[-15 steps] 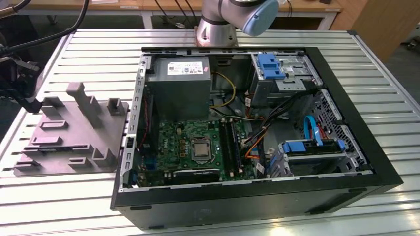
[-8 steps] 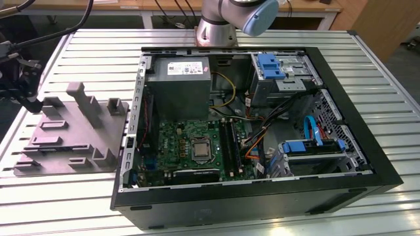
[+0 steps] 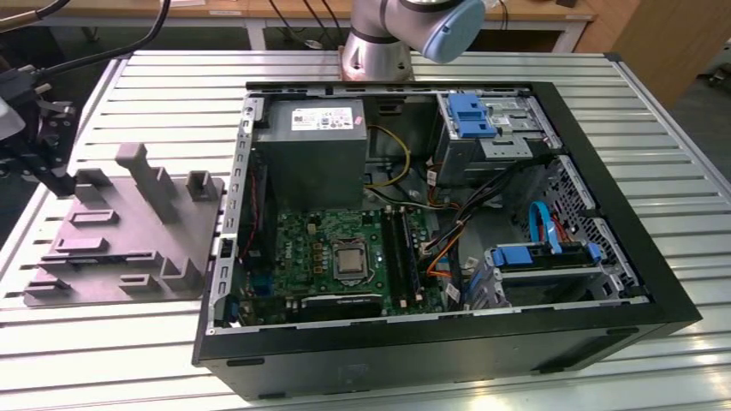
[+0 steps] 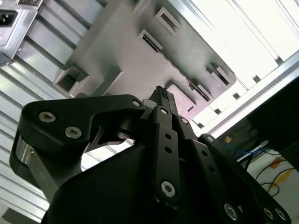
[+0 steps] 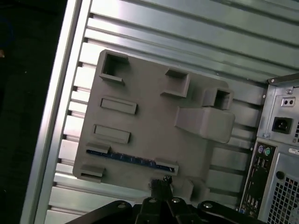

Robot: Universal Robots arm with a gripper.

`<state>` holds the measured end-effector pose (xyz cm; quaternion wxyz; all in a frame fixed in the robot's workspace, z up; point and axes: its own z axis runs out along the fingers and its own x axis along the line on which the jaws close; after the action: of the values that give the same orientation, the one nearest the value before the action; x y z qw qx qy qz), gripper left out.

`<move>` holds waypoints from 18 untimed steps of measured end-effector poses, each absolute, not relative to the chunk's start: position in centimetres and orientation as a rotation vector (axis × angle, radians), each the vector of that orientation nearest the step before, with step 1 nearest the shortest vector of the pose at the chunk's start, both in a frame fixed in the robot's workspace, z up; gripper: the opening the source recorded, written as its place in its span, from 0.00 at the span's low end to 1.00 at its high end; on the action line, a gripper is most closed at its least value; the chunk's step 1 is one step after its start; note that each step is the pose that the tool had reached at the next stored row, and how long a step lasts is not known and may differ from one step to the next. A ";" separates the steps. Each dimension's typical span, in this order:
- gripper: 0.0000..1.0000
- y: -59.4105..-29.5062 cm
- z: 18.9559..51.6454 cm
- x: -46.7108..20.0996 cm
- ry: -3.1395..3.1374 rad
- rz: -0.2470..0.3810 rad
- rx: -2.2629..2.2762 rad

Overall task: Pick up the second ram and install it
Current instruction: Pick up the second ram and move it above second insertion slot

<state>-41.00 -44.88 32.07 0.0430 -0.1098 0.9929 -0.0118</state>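
We can read no text, number or sign anywhere. The one clear label is a white sticker (image 3: 323,119) on the grey power supply (image 3: 308,163) inside the computer case (image 3: 617,317). It lies well apart from the tool (image 3: 51,175), beyond the grey fixture (image 3: 126,240) that sits between them on the counter (image 3: 639,103). Its print is too small for us to make out. In the first wrist view, the rear panel (image 5: 278,105) near the tool carries a small pale tag (image 5: 292,150) beside the round ports (image 5: 264,151). We cannot read that either.
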 end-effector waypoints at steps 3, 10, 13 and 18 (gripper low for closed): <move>0.10 -44.9 32.0 -41.0 3.026 -0.033 -0.418; 0.10 -44.9 31.8 -41.0 2.992 -0.024 -0.609; 0.10 -44.9 31.7 -41.0 2.974 -0.020 -0.692; 0.10 -44.9 31.5 -41.0 2.939 -0.014 -0.825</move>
<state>-41.00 -44.88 31.54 0.0443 -0.2699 0.9618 -0.0047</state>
